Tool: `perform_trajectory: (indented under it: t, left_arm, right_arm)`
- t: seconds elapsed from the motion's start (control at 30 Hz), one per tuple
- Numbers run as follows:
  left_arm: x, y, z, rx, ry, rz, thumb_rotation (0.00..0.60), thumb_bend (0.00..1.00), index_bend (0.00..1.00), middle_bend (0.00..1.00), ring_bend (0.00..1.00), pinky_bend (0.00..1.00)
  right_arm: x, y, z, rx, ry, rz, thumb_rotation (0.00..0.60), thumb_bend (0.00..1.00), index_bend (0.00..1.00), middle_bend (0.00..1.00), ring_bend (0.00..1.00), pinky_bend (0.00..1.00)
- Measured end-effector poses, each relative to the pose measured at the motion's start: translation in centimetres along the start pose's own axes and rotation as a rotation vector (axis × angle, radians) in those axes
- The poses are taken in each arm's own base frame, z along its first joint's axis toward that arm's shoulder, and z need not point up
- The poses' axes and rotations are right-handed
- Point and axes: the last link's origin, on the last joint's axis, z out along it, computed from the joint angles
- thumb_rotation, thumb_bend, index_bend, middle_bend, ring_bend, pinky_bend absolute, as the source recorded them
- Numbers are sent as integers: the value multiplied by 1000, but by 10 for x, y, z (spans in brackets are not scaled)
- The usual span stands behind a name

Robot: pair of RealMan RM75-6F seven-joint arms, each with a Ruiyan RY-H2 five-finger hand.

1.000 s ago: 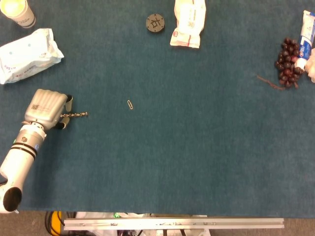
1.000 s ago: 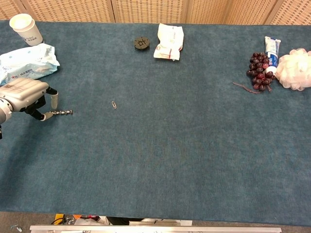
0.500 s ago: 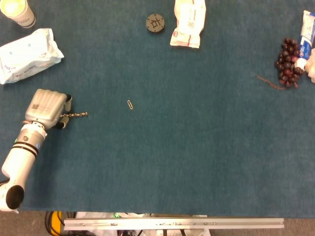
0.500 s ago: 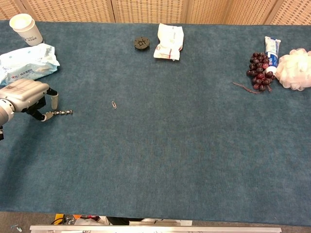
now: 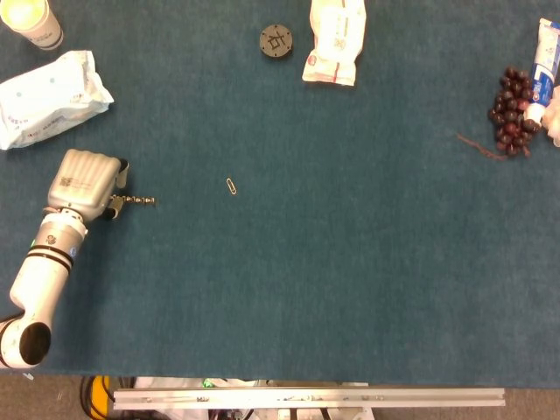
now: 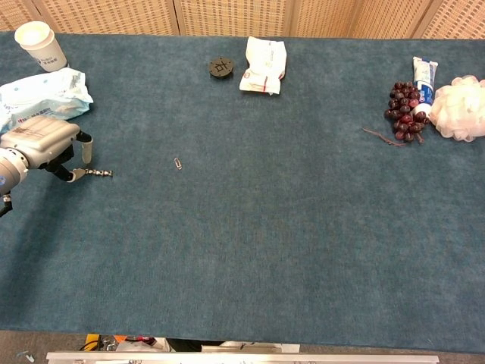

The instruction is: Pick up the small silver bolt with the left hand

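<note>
The small silver bolt (image 5: 137, 201) (image 6: 98, 173) lies roughly level at the left side of the blue table, its threaded shaft pointing right. My left hand (image 5: 84, 182) (image 6: 42, 143) is at the bolt's left end and pinches that end between its fingertips (image 6: 76, 175). Whether the bolt is clear of the cloth I cannot tell. My right hand shows in neither view.
A paper clip (image 5: 231, 185) lies right of the bolt. A wipes packet (image 5: 51, 98) and a paper cup (image 5: 29, 21) sit behind the hand. At the back are a black round part (image 5: 276, 41) and a white pouch (image 5: 335, 40); grapes (image 5: 512, 112) and a tube (image 5: 545, 59) are far right.
The left hand has shifted slightly away from me and closed tighter on the bolt's end; the bolt moved with it a little toward the far side.
</note>
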Motion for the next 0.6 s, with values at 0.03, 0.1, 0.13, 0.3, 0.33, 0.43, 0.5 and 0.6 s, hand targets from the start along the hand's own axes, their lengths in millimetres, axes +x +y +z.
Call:
perform_trajectory:
  t: [0.03, 0.1, 0.13, 0.3, 0.33, 0.43, 0.5, 0.6]
  left_arm:
    - [0, 1, 0, -2, -2, 0, 600, 307, 474, 950, 916, 945]
    - [-1, 2, 0, -7, -10, -1, 600, 307, 476, 950, 916, 945]
    - [-1, 2, 0, -9, -15, 2, 600, 306, 478, 950, 916, 945]
    - [-3, 4, -1, -11, -21, 2, 600, 307, 484, 950, 916, 945]
    - [-3, 4, -1, -11, -22, 2, 600, 307, 485, 950, 916, 945]
    - [-3, 5, -2, -11, -22, -1, 600, 307, 486, 950, 916, 945]
    - [-2, 5, -3, -10, -22, -3, 600, 307, 487, 950, 916, 945]
    - [-2, 5, -4, -10, -21, -1, 600, 307, 487, 950, 916, 945]
  right_arm:
    - [0, 0, 0, -1, 0, 0, 600, 324, 350, 433, 361, 353]
    - [0, 1, 0, -2, 0, 0, 600, 324, 350, 433, 361, 353]
    - [0, 1, 0, -2, 0, 1, 600, 324, 350, 433, 361, 352]
    - [0, 2, 0, -5, -2, 0, 600, 324, 350, 432, 361, 352]
    - [0, 2, 0, -5, -2, 1, 600, 324, 350, 432, 361, 353]
    - [0, 2, 0, -6, -2, 1, 600, 324, 350, 433, 361, 353]
    - [-1, 2, 0, -6, -3, 2, 600, 323, 350, 432, 361, 353]
    - [-1, 2, 0, -7, -3, 3, 600, 324, 350, 432, 361, 352]
